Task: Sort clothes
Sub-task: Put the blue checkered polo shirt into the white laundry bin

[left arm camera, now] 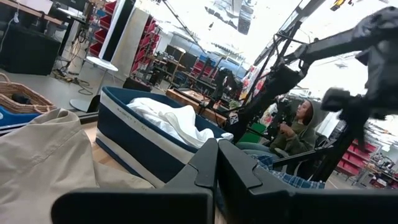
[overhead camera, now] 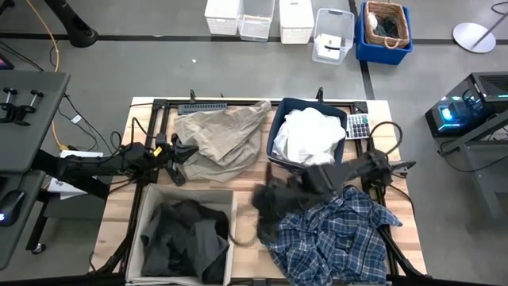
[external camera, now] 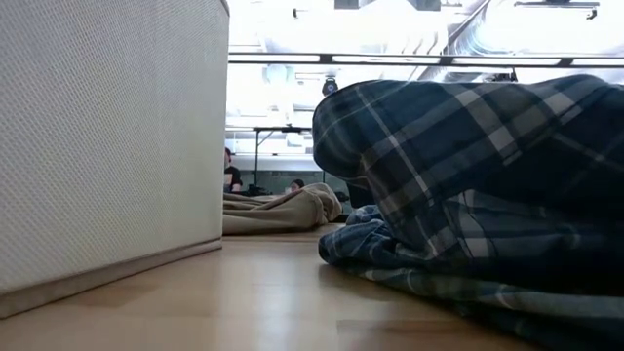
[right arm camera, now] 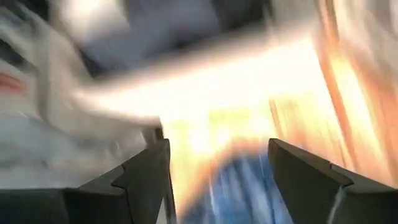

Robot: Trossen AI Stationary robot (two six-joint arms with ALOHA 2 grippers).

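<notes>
A beige-khaki garment [overhead camera: 222, 135] lies spread at the table's far left. A white garment [overhead camera: 309, 135] fills a navy bin [overhead camera: 278, 131]. Dark grey clothes [overhead camera: 186, 238] lie in a light fabric bin [overhead camera: 147, 214] at the near left. The blue-and-white plaid shirt [overhead camera: 333, 238] lies crumpled at the near right. My left gripper [overhead camera: 184, 155] is shut at the beige garment's left edge [left arm camera: 43, 149]. My right gripper [overhead camera: 266, 199] is open over the plaid shirt's left edge. Nothing shows between its fingers [right arm camera: 217, 168].
A calculator [overhead camera: 359, 125] lies right of the navy bin. A black frame rail [overhead camera: 202, 106] runs along the far edge. White baskets [overhead camera: 258, 17] and a wicker basket [overhead camera: 386, 24] stand on the floor beyond. A person [left arm camera: 298, 121] sits beyond the table.
</notes>
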